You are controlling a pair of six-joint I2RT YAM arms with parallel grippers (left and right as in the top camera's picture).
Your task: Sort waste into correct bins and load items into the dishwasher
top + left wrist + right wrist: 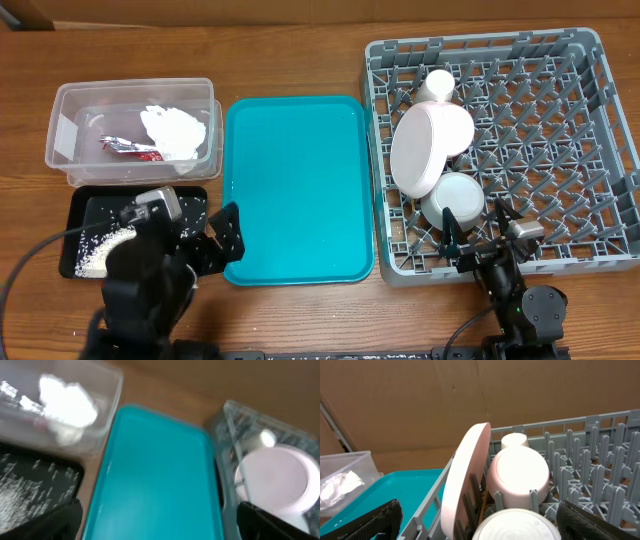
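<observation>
**Both Jaws Wide Open, Nothing Held**

Left jaws: stood fully apart, gripped nothing. Faced teal tray (155, 475) straight ahead, flat on bench (300, 50). Ahead-left: tub (107, 395), with tissue (67, 402) and wrapper (130, 147) inside. Just left: black tray (50, 460), strewn with rice (20, 490).

Right jaws: stood fully apart too, gripped nothing. Faced into rack (600, 480). Nearest, just ahead: bowl (520, 527). Ahead-left: plate (465, 480), set on edge among pegs. Beyond bowl: second bowl (517, 477), leaning. Farthest ahead: cup (514, 440), near rack's far wall.
</observation>
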